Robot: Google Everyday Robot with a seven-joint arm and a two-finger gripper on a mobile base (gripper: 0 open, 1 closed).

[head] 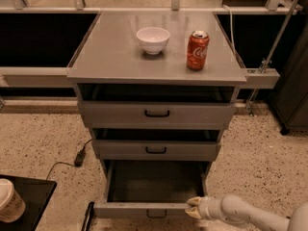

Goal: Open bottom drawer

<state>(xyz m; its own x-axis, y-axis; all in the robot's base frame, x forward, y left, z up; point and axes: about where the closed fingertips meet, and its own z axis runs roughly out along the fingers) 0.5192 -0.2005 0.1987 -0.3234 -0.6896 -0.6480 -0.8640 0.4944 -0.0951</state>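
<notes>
The bottom drawer (144,210) of the grey metal cabinet is pulled far out, its dark inside open to view; its flat front carries a small black bar handle (156,214). My gripper (192,208) sits at the right end of the drawer's front edge, on the end of my white arm that comes in from the lower right. The two drawers above, the middle one (156,149) and the top one (156,113), stand slightly out.
A white bowl (153,39) and a red soda can (198,50) stand on the cabinet top (110,57). A black cable and plug (79,157) lie on the speckled floor at left. A paper cup (9,206) sits on a black tray at lower left.
</notes>
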